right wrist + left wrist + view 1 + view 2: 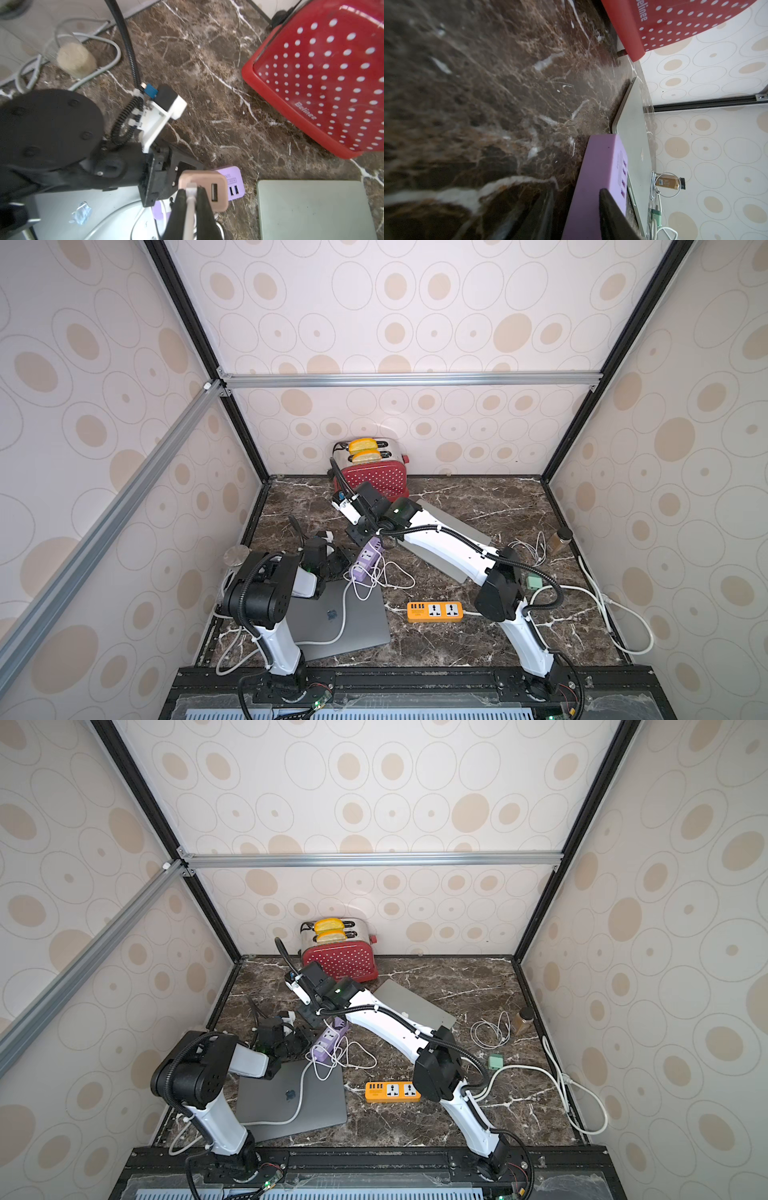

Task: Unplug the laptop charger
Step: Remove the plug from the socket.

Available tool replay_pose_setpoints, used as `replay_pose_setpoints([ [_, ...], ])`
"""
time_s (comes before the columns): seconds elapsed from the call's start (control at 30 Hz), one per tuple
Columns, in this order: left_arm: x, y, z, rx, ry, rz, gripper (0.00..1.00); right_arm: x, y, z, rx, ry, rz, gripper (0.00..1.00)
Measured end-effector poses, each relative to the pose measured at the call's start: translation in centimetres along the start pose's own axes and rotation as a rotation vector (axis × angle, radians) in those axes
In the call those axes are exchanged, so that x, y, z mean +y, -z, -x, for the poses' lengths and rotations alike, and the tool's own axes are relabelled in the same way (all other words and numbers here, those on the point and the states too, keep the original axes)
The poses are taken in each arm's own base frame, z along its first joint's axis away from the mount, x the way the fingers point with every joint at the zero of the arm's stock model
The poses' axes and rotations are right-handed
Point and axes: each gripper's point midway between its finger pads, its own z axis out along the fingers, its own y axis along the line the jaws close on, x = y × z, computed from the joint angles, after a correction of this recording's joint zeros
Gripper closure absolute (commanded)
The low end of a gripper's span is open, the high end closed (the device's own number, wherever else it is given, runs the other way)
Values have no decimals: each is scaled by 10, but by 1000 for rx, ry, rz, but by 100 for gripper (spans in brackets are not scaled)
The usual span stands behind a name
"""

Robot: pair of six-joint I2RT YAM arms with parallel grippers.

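Note:
A pink charger brick (204, 180) sits over the end of the purple power strip (365, 561) (593, 176); whether its prongs are still seated I cannot tell. A white cable (189, 212) leaves the brick and runs over the dark grey laptop (353, 626) (307, 1106). My right gripper (192, 199) (365, 534) is shut on the cable's plug right at the brick. My left gripper (577, 218) (338, 559) is closing on the purple strip, one finger on each long side, next to the laptop's far corner. In both top views the brick is hidden under the right gripper.
A red dotted toaster (376, 477) with bread stands at the back wall. A silver laptop (455, 541) lies under the right arm. An orange power strip (434, 611), a green adapter (533, 581), a coiled white cable (534, 549) and an amber bottle (561, 539) lie to the right.

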Motion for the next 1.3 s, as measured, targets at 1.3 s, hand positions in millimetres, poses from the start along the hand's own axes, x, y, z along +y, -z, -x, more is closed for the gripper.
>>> replay_pose_setpoints([
  [1.3,-92,108,-9,-202,-783,-26,56,8,17,-12,-59,-206,299,100],
])
